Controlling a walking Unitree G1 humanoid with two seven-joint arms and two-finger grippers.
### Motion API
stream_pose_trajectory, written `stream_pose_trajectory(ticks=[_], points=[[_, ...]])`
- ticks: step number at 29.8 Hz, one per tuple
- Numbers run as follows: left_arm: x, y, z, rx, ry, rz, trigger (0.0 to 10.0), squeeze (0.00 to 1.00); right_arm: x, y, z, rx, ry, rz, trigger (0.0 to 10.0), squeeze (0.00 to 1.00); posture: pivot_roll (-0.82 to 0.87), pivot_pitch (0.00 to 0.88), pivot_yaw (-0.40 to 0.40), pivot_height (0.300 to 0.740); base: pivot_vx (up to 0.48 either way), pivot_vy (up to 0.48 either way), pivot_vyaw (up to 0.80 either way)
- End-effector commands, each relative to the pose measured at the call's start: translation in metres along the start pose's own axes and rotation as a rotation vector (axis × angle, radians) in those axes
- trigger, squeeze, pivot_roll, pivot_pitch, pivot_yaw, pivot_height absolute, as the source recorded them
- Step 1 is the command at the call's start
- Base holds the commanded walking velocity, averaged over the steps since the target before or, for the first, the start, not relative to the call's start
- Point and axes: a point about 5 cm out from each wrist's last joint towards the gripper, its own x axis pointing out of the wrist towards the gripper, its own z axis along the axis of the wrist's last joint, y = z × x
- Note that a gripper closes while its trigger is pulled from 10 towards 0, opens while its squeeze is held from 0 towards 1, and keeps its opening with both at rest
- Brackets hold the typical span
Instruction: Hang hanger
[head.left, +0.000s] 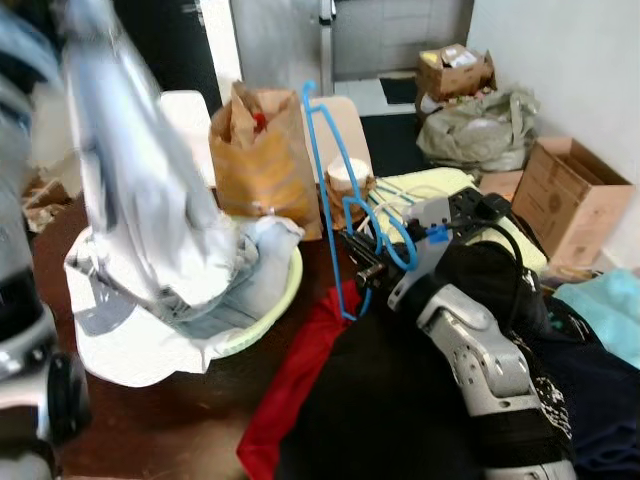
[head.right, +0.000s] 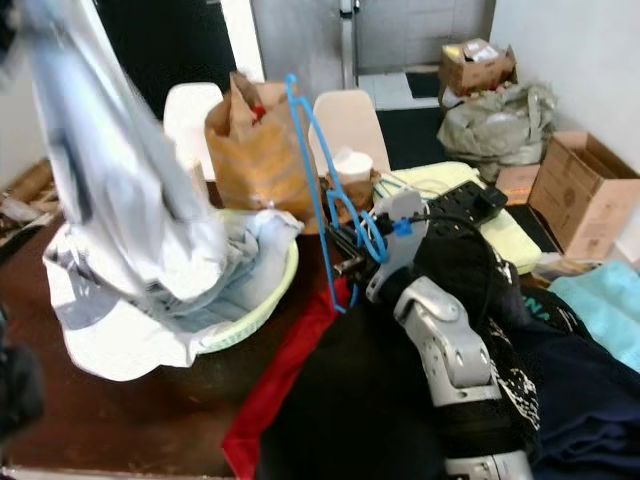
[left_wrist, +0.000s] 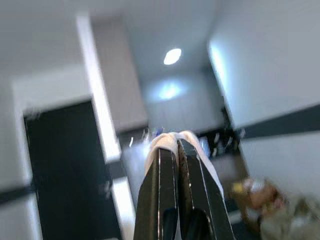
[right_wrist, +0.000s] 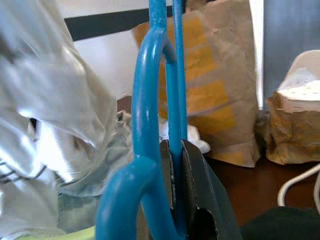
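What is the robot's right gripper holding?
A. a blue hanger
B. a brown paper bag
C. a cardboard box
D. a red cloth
A: the right gripper is shut on the thin blue hanger, whose wire runs between its black fingers in the right wrist view, while the brown paper bag stands apart on the table behind it.

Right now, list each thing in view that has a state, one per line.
Blue plastic hanger: upright, clamped in right tool.
Pale grey garment: lifted, pinched by shut left tool.
Brown paper bag: standing, top crumpled open.
Pale green basket: holding clothes.
Cardboard box: open.
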Motion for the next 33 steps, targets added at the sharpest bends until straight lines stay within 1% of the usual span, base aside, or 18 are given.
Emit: stream_pose_trajectory(ticks=[1,10,12,13,16,17,18,20,21,23,25,26,27,28,29,30,31,33], points=[[0.000,-0.001,0.004,0.020,-0.009,-0.013,0.0,0.00,0.000,-0.002,0.000,-0.004,-0.006,-0.014,10.0,0.00,-0.10,0.000,0.072,0.736,0.000,0.000,0.00],[-0.008,-0.001,-0.010,0.060,0.047,0.009,0.0,0.00,-0.001,-0.004,0.001,-0.008,-0.006,-0.021,10.0,0.00,-0.09,0.000,0.065,0.736,0.000,0.000,0.00],[-0.013,-0.003,-0.019,0.082,0.093,0.003,0.0,0.00,-0.001,-0.004,0.001,-0.009,-0.005,-0.021,10.0,0.00,-0.09,0.000,0.063,0.736,0.000,0.000,0.00],[-0.021,-0.007,-0.035,0.151,0.184,-0.030,0.0,0.00,-0.001,-0.005,0.001,-0.011,-0.002,-0.021,10.0,0.00,-0.09,0.000,0.063,0.736,0.000,0.000,0.00],[-0.021,-0.007,-0.035,0.151,0.184,-0.030,0.0,0.00,-0.001,-0.005,0.001,-0.011,-0.002,-0.021,10.0,0.00,-0.09,0.000,0.063,0.736,0.000,0.000,0.00],[-0.031,-0.011,-0.050,0.242,0.274,-0.091,0.0,0.00,-0.002,-0.005,0.001,-0.013,0.001,-0.022,10.0,0.00,-0.10,0.000,0.064,0.736,0.000,0.000,0.00],[-0.031,-0.011,-0.050,0.242,0.274,-0.091,0.0,0.00,-0.002,-0.005,0.001,-0.013,0.001,-0.022,10.0,0.00,-0.10,0.000,0.064,0.736,0.000,0.000,0.00],[-0.054,-0.010,-0.069,0.293,0.429,-0.194,0.0,0.00,-0.005,-0.006,0.000,-0.018,0.011,-0.020,10.0,0.00,-0.10,0.000,0.062,0.736,0.000,0.000,0.00],[-0.054,-0.010,-0.069,0.293,0.429,-0.194,0.0,0.00,-0.005,-0.006,0.000,-0.018,0.011,-0.020,10.0,0.00,-0.10,0.000,0.062,0.736,0.000,0.000,0.00],[-0.062,0.005,-0.061,0.206,0.446,-0.199,0.0,0.00,-0.006,-0.007,-0.001,-0.022,0.017,-0.018,10.0,0.00,-0.09,0.000,0.057,0.736,0.000,0.000,0.00],[-0.062,0.005,-0.061,0.206,0.446,-0.199,0.0,0.00,-0.006,-0.007,-0.001,-0.022,0.017,-0.018,10.0,0.00,-0.09,0.000,0.057,0.736,0.000,0.000,0.00],[-0.065,0.013,-0.051,0.160,0.426,-0.220,0.0,0.00,-0.006,-0.008,-0.001,-0.026,0.023,-0.015,10.0,0.00,-0.09,0.000,0.053,0.736,0.000,0.000,0.00],[-0.065,0.013,-0.051,0.160,0.426,-0.220,0.0,0.00,-0.006,-0.008,-0.001,-0.026,0.023,-0.015,10.0,0.00,-0.09,0.000,0.053,0.736,0.000,0.000,0.00],[-0.070,0.016,-0.038,0.089,0.402,-0.286,0.0,0.00,-0.007,-0.008,-0.001,-0.029,0.027,-0.011,10.0,0.00,-0.08,0.000,0.049,0.736,0.000,0.000,0.00],[-0.070,0.016,-0.038,0.089,0.402,-0.286,0.0,0.00,-0.007,-0.008,-0.001,-0.029,0.027,-0.011,10.0,0.00,-0.08,0.000,0.049,0.736,0.000,0.000,0.00],[-0.077,0.014,-0.027,0.051,0.383,-0.373,0.0,0.00,-0.007,-0.009,-0.001,-0.032,0.031,-0.006,10.0,0.00,-0.08,0.000,0.046,0.736,0.000,0.000,0.00],[-0.077,0.014,-0.027,0.051,0.383,-0.373,0.0,0.00,-0.007,-0.009,-0.001,-0.032,0.031,-0.006,10.0,0.00,-0.08,0.000,0.046,0.736,0.000,0.000,0.00],[-0.091,0.006,-0.016,-0.005,0.385,-0.536,0.0,0.00,-0.008,-0.009,0.000,-0.038,0.038,0.004,10.0,0.00,-0.08,0.000,0.043,0.736,0.000,0.000,0.00]])
